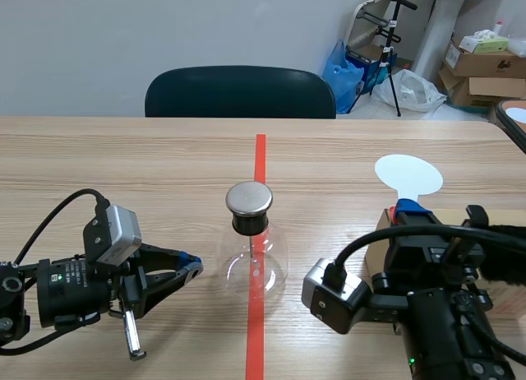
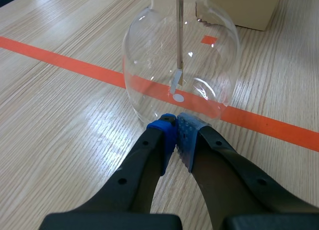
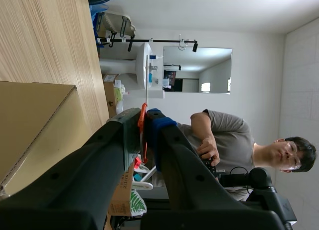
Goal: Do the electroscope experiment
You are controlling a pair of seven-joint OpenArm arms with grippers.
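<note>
A: Scene view: our electroscope (image 1: 253, 248) stands on the surface (image 1: 123, 166); left end effector (image 1: 191, 269) just beside it; white paddle (image 1: 408, 176) well apart.
B: Left wrist: clenched, empty; right wrist: right end effector (image 3: 144, 121) grasping that paddle; we should bring it slowly toward the cap (image 1: 249, 197).

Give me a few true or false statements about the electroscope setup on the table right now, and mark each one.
1. The left gripper is shut on nothing, its tips close to the glass flask. True.
2. The glass flask lies on its side. False: it stands upright on the orange tape line, with its metal cap on top.
3. The right gripper is shut on a white paddle. True.
4. The white paddle touches the metal cap. False: it is held well apart from the cap, over on the right arm's side.
</note>
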